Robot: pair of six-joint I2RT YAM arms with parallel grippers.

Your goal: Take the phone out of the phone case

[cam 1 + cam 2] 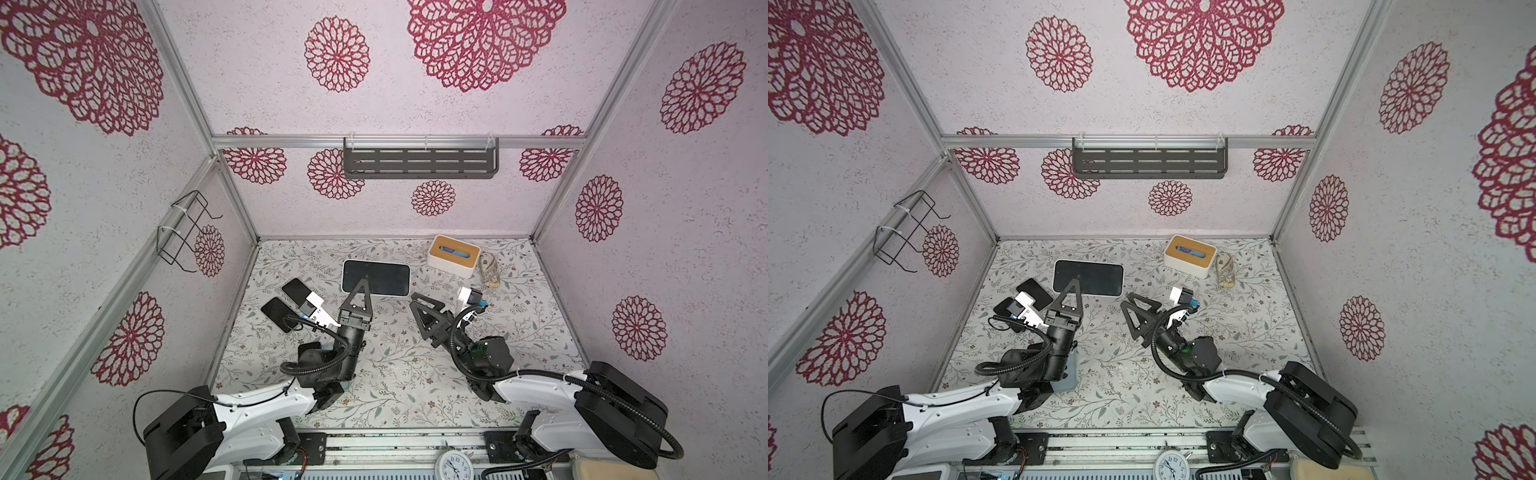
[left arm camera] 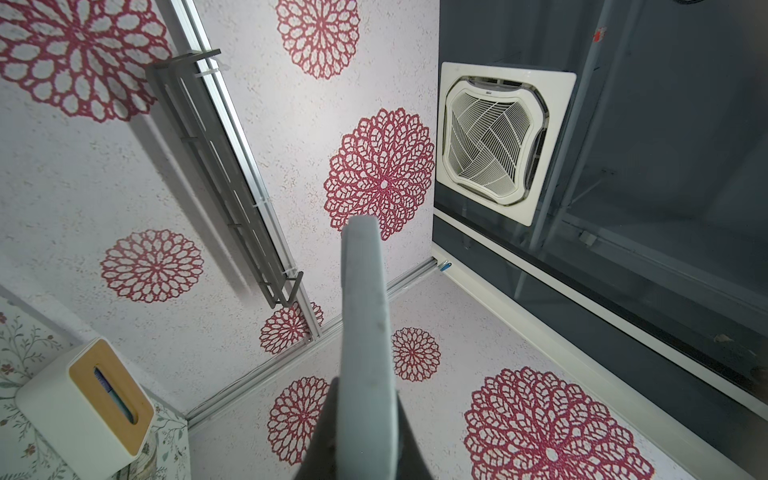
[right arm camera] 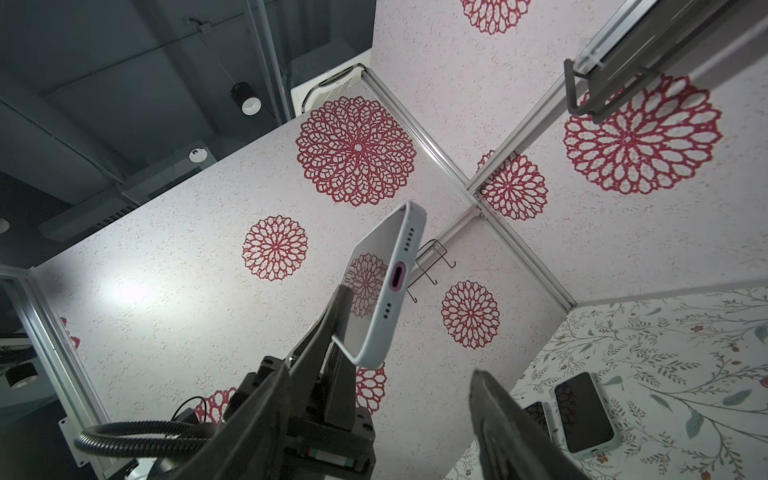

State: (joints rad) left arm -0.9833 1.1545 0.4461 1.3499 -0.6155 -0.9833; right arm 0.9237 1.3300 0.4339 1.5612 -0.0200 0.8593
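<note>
The phone, dark screen up, sits inside its pale phone case and is held flat above the table in both top views. My left gripper is shut on the case's near long edge. In the left wrist view the case's edge stands between the dark fingers. My right gripper is open just off the phone's right end and touches nothing. In the right wrist view the case's port end faces my right gripper, a little beyond its fingertips.
Two more phones lie on the table at the left. A white tissue box with a wooden lid and a coiled cord sit at the back right. A pale flat piece lies under the left arm.
</note>
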